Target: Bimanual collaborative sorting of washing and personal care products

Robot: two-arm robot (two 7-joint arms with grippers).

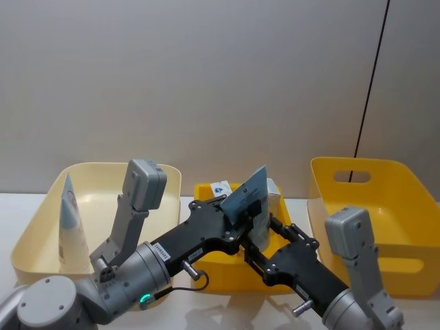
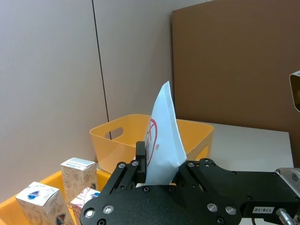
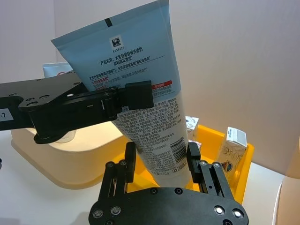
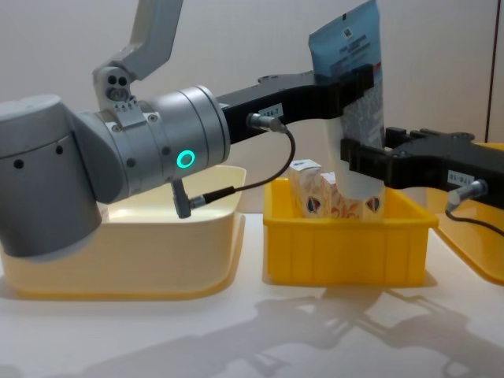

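A light-blue squeeze tube (image 4: 352, 47) stands tilted above the small yellow bin (image 4: 346, 248), crimped top upward. My left gripper (image 4: 354, 83) is shut on its upper part, seen too in the left wrist view (image 2: 161, 166). My right gripper (image 3: 161, 157) is open around the tube's (image 3: 140, 79) lower end, fingers (image 3: 193, 157) on both sides. In the head view both grippers, left (image 1: 244, 206) and right (image 1: 258, 237), meet over that bin. White cartons (image 4: 311, 189) stand inside it. Another light-blue tube (image 1: 70, 220) stands in the cream bin (image 1: 103, 168).
A large yellow-orange bin (image 1: 385, 206) with handle slots stands at the right. The cream bin (image 4: 157, 244) sits left of the small yellow bin (image 1: 220, 268). More cartons (image 2: 77, 176) (image 3: 233, 145) stand along the small bin's back. A plain wall rises behind the table.
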